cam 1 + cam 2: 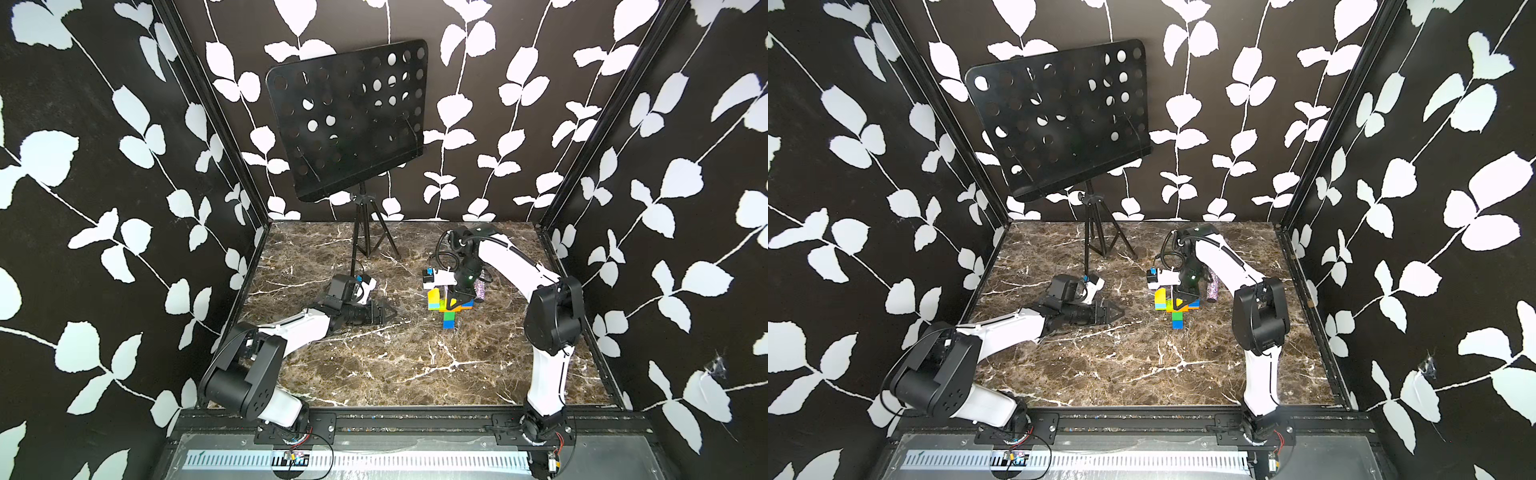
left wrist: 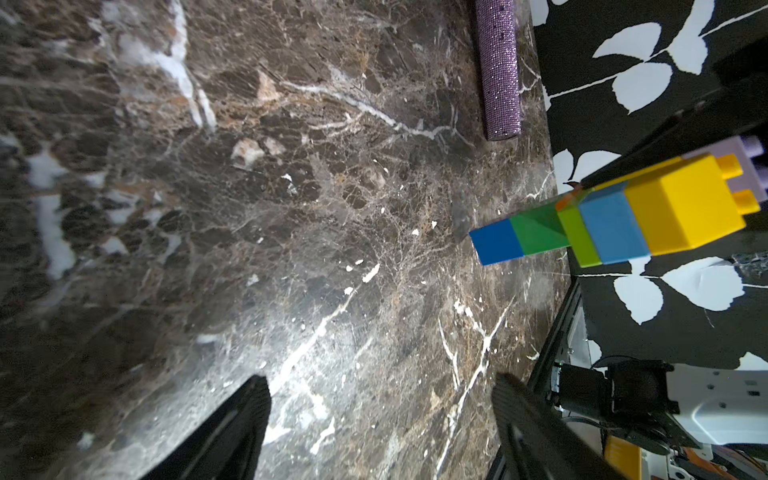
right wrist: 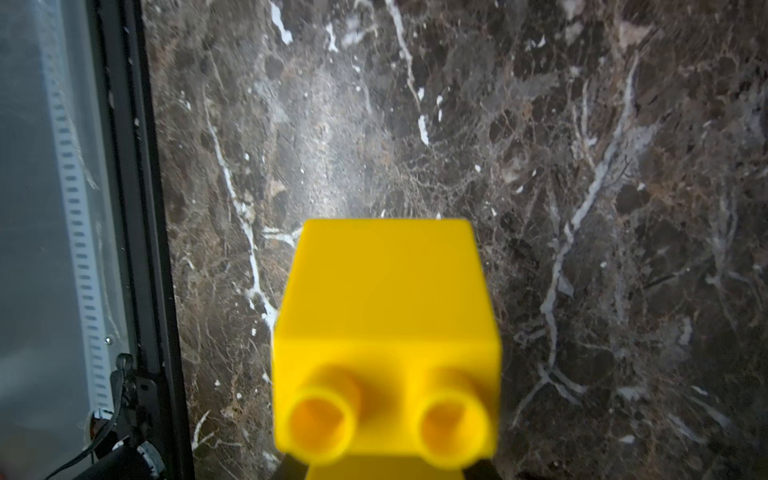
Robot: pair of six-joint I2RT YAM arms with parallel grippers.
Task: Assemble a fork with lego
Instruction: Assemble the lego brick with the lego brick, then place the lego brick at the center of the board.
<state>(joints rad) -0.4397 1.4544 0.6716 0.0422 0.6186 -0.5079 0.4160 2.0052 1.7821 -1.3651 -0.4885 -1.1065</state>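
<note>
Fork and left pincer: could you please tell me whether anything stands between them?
Nothing visible does. In the left wrist view, only bare marble table lies between the open left pincer and the fork; the glittery microphone lies off to one side, clear of that path.

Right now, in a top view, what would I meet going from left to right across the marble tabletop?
In order: left gripper → fork → glittery microphone.
</note>
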